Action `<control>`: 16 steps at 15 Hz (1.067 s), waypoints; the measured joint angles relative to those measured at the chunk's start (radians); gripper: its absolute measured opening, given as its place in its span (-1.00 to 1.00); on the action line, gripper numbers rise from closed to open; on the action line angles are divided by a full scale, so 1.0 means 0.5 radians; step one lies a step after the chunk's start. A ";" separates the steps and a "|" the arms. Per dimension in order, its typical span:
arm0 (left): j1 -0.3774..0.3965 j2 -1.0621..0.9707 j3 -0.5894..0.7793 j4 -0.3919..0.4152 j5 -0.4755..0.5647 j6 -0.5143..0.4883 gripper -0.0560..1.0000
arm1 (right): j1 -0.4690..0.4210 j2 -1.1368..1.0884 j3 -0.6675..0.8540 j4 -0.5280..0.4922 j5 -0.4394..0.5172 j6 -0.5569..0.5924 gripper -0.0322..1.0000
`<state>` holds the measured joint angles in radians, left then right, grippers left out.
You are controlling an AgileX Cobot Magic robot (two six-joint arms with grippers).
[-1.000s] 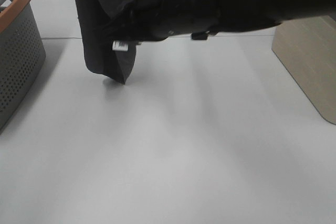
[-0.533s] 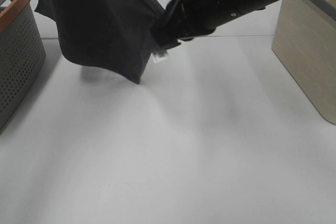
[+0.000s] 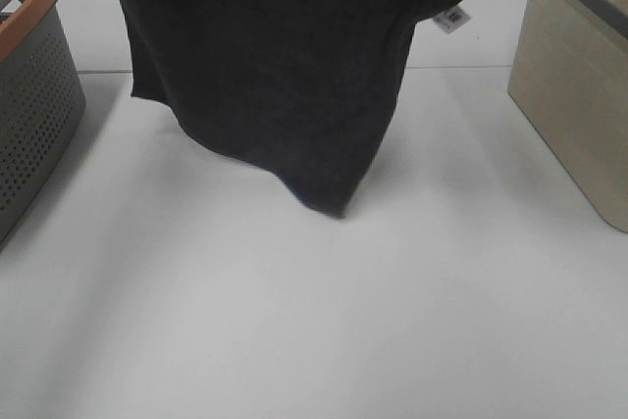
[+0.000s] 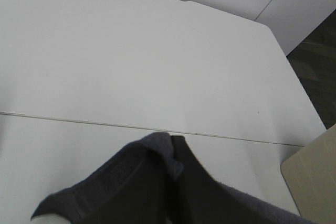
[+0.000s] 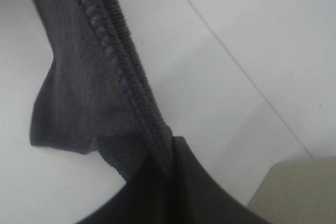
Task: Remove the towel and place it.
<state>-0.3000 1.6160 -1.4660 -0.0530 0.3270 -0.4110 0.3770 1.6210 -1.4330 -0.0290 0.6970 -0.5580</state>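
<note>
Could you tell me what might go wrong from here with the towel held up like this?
1. Both wrist views show only a thin edge of the towel pinched in the jaws; it could slip free.
2. Its lowest corner sags near the table and may drag and bunch when lowered.
3. The grey basket stands close on the left; a swing might snag its rim.

Left gripper (image 4: 176, 156) fingers (image 4: 189, 184) pinched on the towel (image 3: 265, 66), right gripper (image 5: 170, 153) clamped on its hem, both raised above the table
</note>
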 joint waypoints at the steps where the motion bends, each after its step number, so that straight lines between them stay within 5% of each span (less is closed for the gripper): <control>1: -0.008 0.000 0.070 -0.028 -0.102 -0.006 -0.89 | -0.066 0.018 -0.068 0.022 0.000 -0.028 -0.90; 10: -0.010 0.238 0.316 0.008 -0.980 -0.008 -0.89 | -0.236 0.566 -0.630 0.088 -0.144 -0.144 -0.90; 16: -0.010 0.570 -0.092 0.168 -1.086 -0.008 -0.89 | -0.366 0.912 -1.264 0.154 -0.144 -0.152 -0.90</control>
<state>-0.3050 1.9010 -1.5120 0.0310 -0.2160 -0.4150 0.1940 2.0770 -2.0650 0.0480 0.6250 -0.6340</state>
